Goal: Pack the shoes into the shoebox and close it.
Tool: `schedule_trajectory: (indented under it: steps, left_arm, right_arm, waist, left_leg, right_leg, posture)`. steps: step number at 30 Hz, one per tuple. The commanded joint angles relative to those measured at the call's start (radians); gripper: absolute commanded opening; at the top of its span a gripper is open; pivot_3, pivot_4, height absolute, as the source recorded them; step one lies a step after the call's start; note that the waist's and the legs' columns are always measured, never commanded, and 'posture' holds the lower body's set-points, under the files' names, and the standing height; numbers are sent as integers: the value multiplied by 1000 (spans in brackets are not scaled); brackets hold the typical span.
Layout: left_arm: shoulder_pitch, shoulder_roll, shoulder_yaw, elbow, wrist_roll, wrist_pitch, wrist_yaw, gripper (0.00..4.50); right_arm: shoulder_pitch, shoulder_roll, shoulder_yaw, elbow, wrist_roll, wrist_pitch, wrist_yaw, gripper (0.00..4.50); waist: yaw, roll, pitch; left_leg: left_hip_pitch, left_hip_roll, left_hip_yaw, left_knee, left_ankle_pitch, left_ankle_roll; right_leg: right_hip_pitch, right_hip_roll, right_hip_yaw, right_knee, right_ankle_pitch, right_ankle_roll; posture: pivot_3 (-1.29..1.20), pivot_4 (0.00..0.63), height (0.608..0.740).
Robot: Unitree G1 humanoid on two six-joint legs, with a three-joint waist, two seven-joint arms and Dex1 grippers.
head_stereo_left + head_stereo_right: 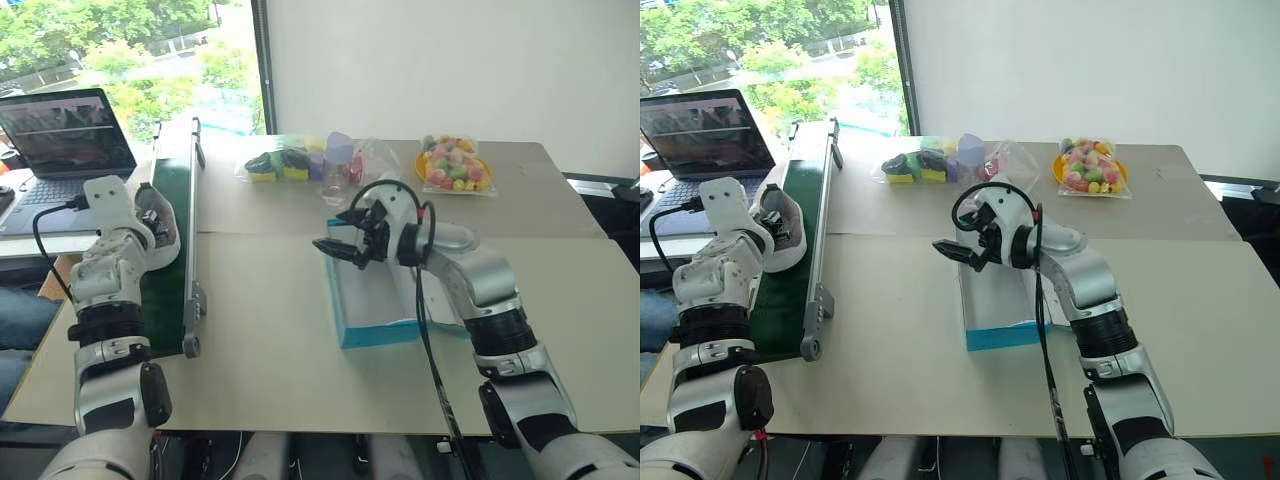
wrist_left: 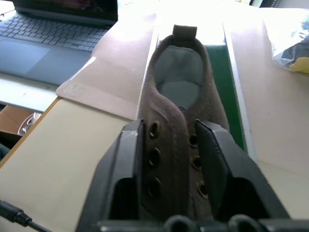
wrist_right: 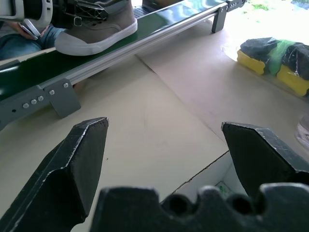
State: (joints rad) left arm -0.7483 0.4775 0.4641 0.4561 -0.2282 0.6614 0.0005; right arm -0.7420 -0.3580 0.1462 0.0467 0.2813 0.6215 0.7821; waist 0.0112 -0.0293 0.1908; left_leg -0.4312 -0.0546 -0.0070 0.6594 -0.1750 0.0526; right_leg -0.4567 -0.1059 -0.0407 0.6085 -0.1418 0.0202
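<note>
- Nearest to us is the table's (image 1: 280, 380) bare front edge, a tan worktop with a seam running across its middle.
- We see the left gripper (image 2: 176, 145) over the green conveyor (image 1: 170, 290) along the table's left edge. Its two black fingers (image 2: 126, 159) press both sides of a grey sneaker's (image 2: 178, 96) eyelet rows, so the jaws are closed on the shoe.
- We can see that sneaker in the right wrist view too, its whitish sole resting on the green belt; whether it is lifted at all we cannot tell.
- We find the blue shoebox (image 1: 380, 332) near the table's centre, its short blue wall facing the front edge and its inside white.
- We see the right gripper (image 1: 345, 240) hovering above the box's far end, its jaws spread wide and holding nothing.
- We notice a clear bag of yellow and dark sponges (image 1: 280, 163) near the back edge, and a yellow plate of coloured sweets in wrap (image 1: 452, 165) toward the back right corner.
- We see an open laptop (image 1: 62, 140) on a separate surface just off the table's left side, beyond the conveyor.
</note>
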Motion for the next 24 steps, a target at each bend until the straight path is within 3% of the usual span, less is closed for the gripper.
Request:
schedule_trajectory:
  steps: [1, 8, 15, 24]
  left_arm:
    - [-8, -15, 48, -30, -50, 26, 28, 176]
    - [2, -34, 73, -76, -77, 51, 69, 51]
    - [-45, -70, 11, -277, -135, -2, -4, 51]
    - [-122, -150, -152, -543, -225, 82, -91, 51]
  right_arm:
    - [-11, -11, -25, -39, 12, 1, -5, 4500]
    - [-15, -21, -30, -35, 10, -1, -7, 4500]
    - [-22, -14, -42, -25, 20, 8, -21, 4500]
    - [-131, 117, -312, 59, 240, 203, -201, 4500]
  waist:
    - [2, 0, 0]
    - [1, 0, 0]
    - [2, -1, 0]
    - [0, -1, 0]
  left_leg:
    - [0, 0, 0, 0, 0, 0]
    - [0, 0, 0, 0, 0, -1]
    - [-1, 1, 0, 0, 1, -1]
    - [-5, 0, 1, 0, 0, 1]
  right_leg:
    - [0, 0, 0, 0, 0, 0]
    - [1, 0, 0, 0, 3, 2]
    - [0, 0, -1, -1, 4, 1]
    - [0, 0, 0, -11, 9, -6]
  posture:
    - [0, 150, 738]
    - [0, 150, 738]
    - [0, 150, 738]
    - [0, 150, 738]
